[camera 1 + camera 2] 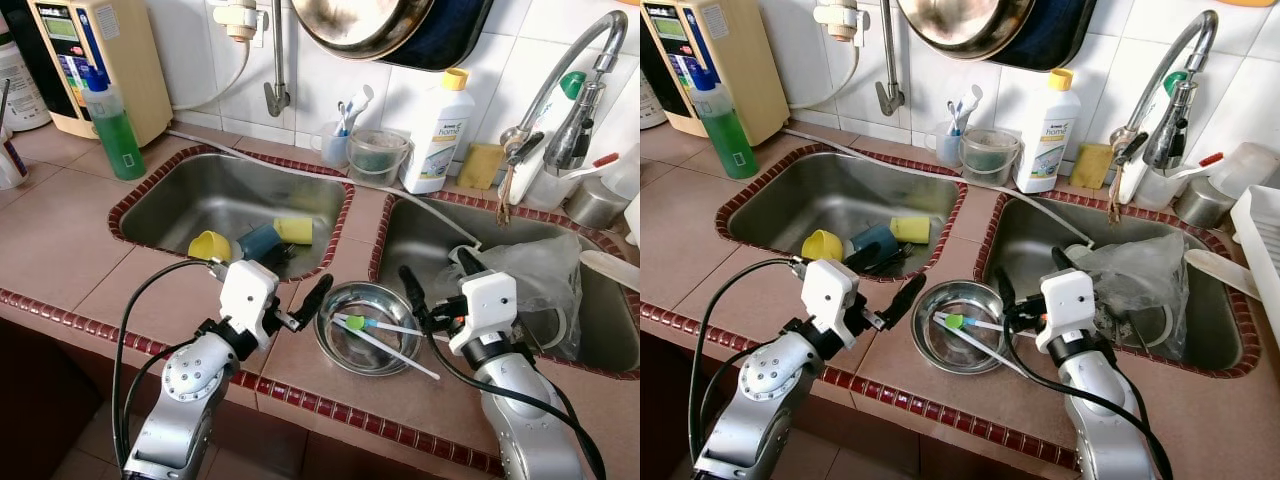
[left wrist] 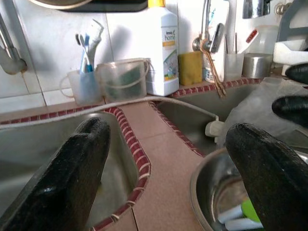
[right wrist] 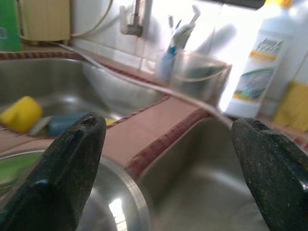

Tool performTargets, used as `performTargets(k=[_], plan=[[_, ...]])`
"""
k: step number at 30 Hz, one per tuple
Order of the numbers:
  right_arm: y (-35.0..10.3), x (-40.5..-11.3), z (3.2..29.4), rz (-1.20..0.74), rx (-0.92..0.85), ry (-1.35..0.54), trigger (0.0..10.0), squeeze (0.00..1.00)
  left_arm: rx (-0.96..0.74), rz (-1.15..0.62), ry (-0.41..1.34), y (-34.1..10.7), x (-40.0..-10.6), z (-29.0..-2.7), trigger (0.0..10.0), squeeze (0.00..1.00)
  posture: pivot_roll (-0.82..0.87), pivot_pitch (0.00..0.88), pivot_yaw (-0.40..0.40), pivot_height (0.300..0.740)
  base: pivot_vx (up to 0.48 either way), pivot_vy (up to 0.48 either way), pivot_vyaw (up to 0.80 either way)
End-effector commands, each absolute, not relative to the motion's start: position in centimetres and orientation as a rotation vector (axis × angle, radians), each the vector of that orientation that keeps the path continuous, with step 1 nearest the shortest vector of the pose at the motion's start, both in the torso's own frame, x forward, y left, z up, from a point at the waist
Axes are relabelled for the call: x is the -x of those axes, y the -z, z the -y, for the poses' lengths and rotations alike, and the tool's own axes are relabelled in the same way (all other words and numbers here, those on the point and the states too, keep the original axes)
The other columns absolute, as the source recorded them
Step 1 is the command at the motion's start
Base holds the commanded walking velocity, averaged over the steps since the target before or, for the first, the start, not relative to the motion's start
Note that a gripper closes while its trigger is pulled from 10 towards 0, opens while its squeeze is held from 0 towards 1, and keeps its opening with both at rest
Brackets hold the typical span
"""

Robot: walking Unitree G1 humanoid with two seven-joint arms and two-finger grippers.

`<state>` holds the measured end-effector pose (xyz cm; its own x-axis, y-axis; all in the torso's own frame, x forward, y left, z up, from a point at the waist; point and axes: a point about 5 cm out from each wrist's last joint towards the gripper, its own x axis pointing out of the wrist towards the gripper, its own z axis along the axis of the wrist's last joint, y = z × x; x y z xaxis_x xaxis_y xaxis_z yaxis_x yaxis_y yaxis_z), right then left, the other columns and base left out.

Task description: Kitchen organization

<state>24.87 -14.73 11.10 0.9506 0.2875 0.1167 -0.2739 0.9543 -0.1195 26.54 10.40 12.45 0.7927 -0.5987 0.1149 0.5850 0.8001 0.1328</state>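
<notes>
Far left on the tiled counter (image 1: 60, 230): a green soap bottle (image 1: 112, 125) standing by a beige water dispenser (image 1: 100, 55), handy to the sinks. Left sink (image 1: 180, 200) holds a yellow cup (image 1: 208, 245) on its side, a blue cup (image 1: 258, 240) and a yellow sponge (image 1: 295, 230), likely waiting for washing. Left gripper (image 1: 300, 305) hovers over the counter strip between the sinks, fingers spread apart and holding nothing, tips just beside the left rim of the steel bowl (image 1: 335, 345). The bowl sits on the front counter between the two sinks; inside it lie a white stick-like utensil and another with a green end (image 1: 355, 323) — exact kind too small to tell. It looks like the item being sorted, judging by both arms flanking it. Right gripper (image 1: 430, 300) hangs at the bowl's right rim, fingers also wide apart and empty. Behind, against the wall: a mug with toothbrushes (image 1: 338, 140), a clear plastic tub (image 1: 378, 155), a white detergent bottle (image 1: 438, 135). Right sink (image 1: 420, 240) carries a crumpled clear plastic bag (image 1: 535, 270) under the tap (image 1: 570, 80).
</notes>
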Motion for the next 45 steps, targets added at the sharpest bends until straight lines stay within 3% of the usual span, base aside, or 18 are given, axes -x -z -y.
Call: performTargets(k=[1, 17, 30, 34, 45], plan=[[-11.9, -24.5, 14.5, 0.171, 0.090, -0.296, 10.0, 0.00, -0.101, 0.167, 0.649, -12.8, -26.2, -10.3, 10.0, 0.00, 0.00, 0.000, -0.051, 0.740, 0.000, 0.000, 0.00], [-14.2, -23.8, 15.9, 0.275, 0.037, -0.150, 10.0, 0.00, -0.090, 0.192, 0.676, -13.4, -26.5, -10.3, 10.0, 0.00, -0.03, 0.000, -0.020, 0.740, 0.000, 0.000, 0.00], [-13.8, -23.7, 15.5, 0.257, 0.035, -0.166, 10.0, 0.00, -0.087, 0.192, 0.675, -13.3, -26.4, -10.1, 10.0, 0.00, -0.02, 0.000, -0.029, 0.740, 0.000, -0.446, 0.00], [-13.8, -23.7, 15.5, 0.255, 0.036, -0.171, 10.0, 0.00, -0.068, 0.186, 0.651, -13.4, -26.6, -10.2, 10.0, 0.00, -0.02, 0.000, -0.029, 0.740, 0.000, 0.000, 0.00], [-12.8, -22.4, 15.3, 0.208, 0.033, -0.183, 10.0, 0.00, -0.258, 0.204, 0.689, -13.9, -27.8, -11.7, 10.0, 0.00, -0.04, 0.000, -0.007, 0.740, 0.000, 0.000, 0.00]])
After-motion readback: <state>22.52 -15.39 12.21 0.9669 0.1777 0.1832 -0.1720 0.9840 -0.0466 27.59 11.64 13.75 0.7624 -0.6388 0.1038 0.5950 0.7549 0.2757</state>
